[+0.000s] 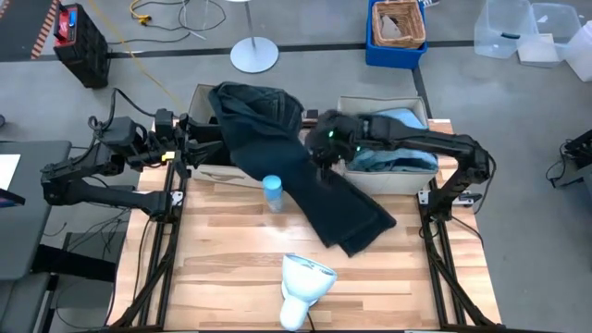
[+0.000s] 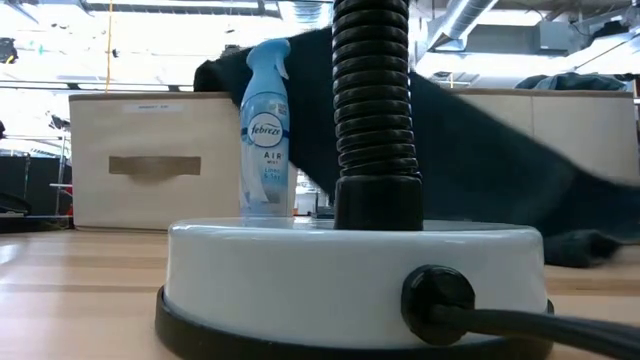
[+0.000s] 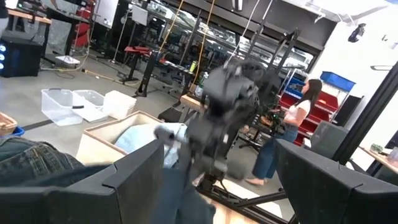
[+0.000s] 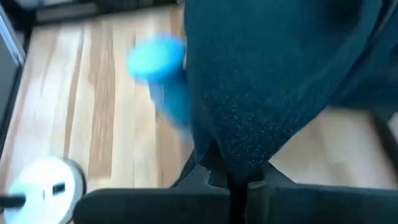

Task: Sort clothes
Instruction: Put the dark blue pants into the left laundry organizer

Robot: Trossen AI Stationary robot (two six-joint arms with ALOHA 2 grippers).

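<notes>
A dark teal-black garment [image 1: 277,139] lies with its far end heaped on the left beige box [image 1: 205,97] and its near end on the table [image 1: 356,222]. My right gripper [image 1: 321,151] is shut on its middle. Grey-blue and light blue clothes [image 1: 398,139] lie in the right beige box [image 1: 435,180]. My left gripper [image 1: 196,141] is open and empty high above the left box, beside the garment. In the low view the garment [image 2: 480,150] slopes down toward the table behind the lamp. My right gripper pinches a bunched ridge of the dark garment's middle [image 4: 231,163] between its two fingers [image 4: 186,199]; how many layers, I cannot tell. The fingers slant down from the table's right side. The cloth rises from the hold toward the left box, and its near end lies on the table.
A small blue spray bottle [image 1: 271,190] stands upright on the table just left of the garment. A white lamp [image 1: 305,277] stands near the front edge, its base filling the low view [image 2: 350,270]. A person [image 3: 292,124] stands in the room beyond the table.
</notes>
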